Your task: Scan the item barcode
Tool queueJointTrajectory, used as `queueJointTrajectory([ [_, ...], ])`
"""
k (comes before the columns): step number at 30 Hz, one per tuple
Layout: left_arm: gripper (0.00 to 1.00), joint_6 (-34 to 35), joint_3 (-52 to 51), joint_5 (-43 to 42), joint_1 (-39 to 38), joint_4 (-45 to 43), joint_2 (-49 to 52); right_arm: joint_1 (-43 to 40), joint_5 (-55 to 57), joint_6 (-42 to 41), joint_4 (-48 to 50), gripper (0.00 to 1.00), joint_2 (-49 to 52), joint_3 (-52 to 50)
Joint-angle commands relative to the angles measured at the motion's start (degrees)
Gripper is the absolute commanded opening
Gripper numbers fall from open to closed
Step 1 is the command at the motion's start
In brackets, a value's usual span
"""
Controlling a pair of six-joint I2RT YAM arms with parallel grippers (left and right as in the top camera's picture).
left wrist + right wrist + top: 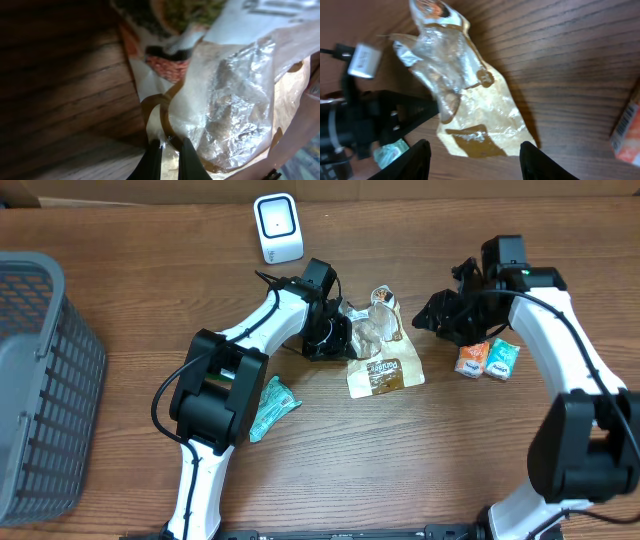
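From overhead, the left gripper (335,335) is pinched shut on the left edge of the snack bag (383,355). The bag lies mid-frame with its long axis running top to bottom and the scanner (277,227) is up and to the left of it, and I'd guess the right arm takes hold of the bag and the left lets go. In the left wrist view, the two fingers (154,157) at the bottom edge are clamped on the bag's crinkly rim. In the right wrist view, the right gripper (475,147) hangs about half open and empty, with the bag centre frame just past its fingertips.
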State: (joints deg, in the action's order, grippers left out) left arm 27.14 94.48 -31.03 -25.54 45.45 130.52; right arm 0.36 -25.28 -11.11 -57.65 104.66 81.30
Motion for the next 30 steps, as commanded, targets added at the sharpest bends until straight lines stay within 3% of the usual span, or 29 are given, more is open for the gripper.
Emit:
queueJointTrajectory([
  [1,0.04,2.99,-0.59,5.11,-0.37,0.85,2.45,-0.07,-0.26,1.7,0.98,0.56,2.6,-0.35],
  [12,0.04,4.42,-0.59,6.16,-0.37,1.22,2.86,-0.11,-1.44,8.2,5.77,0.58,13.16,-0.35],
  [21,0.04,4.42,-0.59,6.23,-0.37,1.2,2.86,-0.87,-11.52,17.77,5.51,0.64,17.88,-0.35],
  [30,0.04,4.42,-0.59,6.19,-0.37,1.2,2.89,0.55,-18.67,18.69,4.61,0.61,22.51,-0.37],
])
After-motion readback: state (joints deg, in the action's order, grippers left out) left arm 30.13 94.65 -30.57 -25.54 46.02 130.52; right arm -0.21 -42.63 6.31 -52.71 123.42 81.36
